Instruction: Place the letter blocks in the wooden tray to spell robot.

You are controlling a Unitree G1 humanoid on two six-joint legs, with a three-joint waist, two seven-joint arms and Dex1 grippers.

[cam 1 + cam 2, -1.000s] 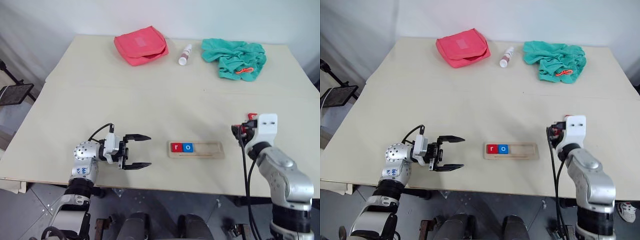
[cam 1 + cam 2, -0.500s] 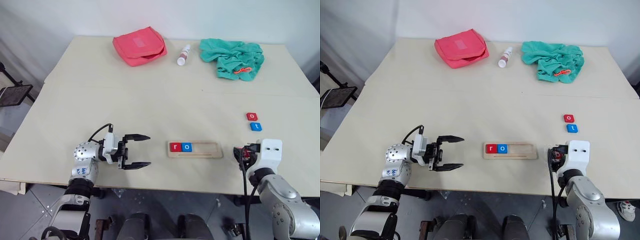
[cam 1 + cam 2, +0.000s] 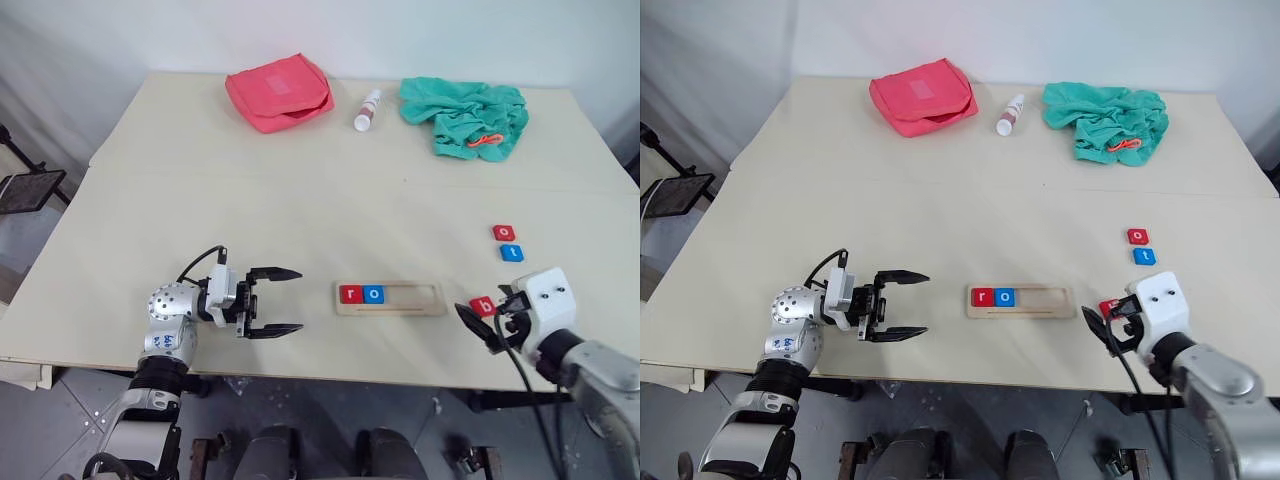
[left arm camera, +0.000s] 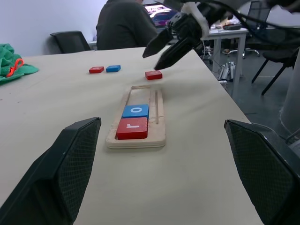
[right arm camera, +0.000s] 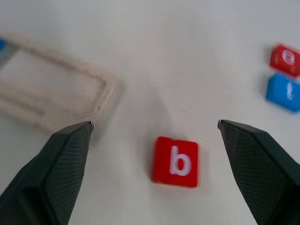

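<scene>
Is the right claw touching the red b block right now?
Apart. In the right wrist view the red b block lies flat on the table with bare tabletop between it and both fingers of the open right claw.

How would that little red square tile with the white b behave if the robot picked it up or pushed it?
The small flat red square tile with the white b looks rigid and probably light. Lying flat on the pale table, it would likely slide rather than roll or tip. Its low edges may give the right tool, now open around it, little to pinch.

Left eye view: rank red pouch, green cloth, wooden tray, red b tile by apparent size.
1-2. red pouch and green cloth: look alike, no ranking.
3. wooden tray.
4. red b tile, smallest, though nearer the camera.
</scene>
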